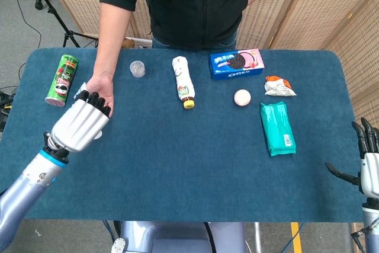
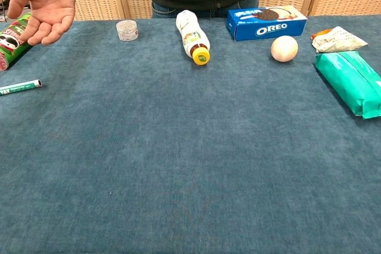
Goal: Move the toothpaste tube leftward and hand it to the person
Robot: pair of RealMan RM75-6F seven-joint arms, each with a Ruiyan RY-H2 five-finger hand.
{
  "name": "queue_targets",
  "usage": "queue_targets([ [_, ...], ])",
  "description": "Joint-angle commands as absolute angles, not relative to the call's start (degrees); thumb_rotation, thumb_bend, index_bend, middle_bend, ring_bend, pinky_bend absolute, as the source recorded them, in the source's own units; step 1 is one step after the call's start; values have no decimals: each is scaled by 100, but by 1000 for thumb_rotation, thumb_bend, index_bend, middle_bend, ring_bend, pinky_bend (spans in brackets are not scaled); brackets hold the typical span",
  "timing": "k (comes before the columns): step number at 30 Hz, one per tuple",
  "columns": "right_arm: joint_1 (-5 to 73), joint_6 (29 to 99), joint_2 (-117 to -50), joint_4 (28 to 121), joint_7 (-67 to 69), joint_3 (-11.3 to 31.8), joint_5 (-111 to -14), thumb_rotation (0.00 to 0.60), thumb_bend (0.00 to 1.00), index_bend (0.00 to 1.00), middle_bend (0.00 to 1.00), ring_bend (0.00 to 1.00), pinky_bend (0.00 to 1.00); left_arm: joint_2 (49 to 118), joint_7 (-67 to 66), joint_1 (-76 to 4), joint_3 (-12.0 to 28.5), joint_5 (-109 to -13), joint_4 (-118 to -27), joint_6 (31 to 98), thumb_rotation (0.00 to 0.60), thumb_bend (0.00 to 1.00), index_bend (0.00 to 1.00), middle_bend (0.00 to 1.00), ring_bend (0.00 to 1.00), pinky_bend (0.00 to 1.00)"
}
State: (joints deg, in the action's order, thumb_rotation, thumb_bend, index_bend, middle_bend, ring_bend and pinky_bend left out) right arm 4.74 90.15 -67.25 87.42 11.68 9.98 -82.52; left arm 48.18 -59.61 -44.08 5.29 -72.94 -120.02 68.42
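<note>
In the head view my left hand (image 1: 79, 124) is raised over the table's left side, its dark fingers (image 1: 95, 99) curled and reaching the person's open palm (image 1: 106, 92). The toothpaste tube (image 1: 79, 91) is gripped inside it; only a pale tip shows past the fingers. The chest view shows the person's hand (image 2: 44, 4) palm up with nothing in it, and neither my left hand nor the tube. My right hand (image 1: 367, 164) hangs off the table's right edge, fingers spread, holding nothing.
A green chip can (image 1: 62, 79) lies left of the person's hand, a marker (image 2: 19, 87) near it. A small jar (image 1: 137, 69), bottle (image 1: 183, 81), Oreo box (image 1: 237, 64), pale ball (image 1: 242, 97), snack wrapper (image 1: 279, 86) and green packet (image 1: 278, 127) lie further right.
</note>
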Motion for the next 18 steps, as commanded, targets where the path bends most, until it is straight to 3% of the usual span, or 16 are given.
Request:
queue_targets([
  [1,476,9001,-6731,8741,1164,1004,-8237,600,0,0,0,0,36,5143,-6386,-4549,768,-6562,-11947,6690,600,974,779,607,449,546],
  [5,489,8948,-6742,8716,1184,1002,-8224,600,0,0,0,0,36,5654,-7065,-4814,905,-5548,-11794,6824,600,975,779,607,449,546],
  [18,496,8916,-6751,8707,1186,1001,-8234,600,0,0,0,0,37,6546,-7941,-5295,943,-4373,-11517,7464,600,952,782,607,449,546],
])
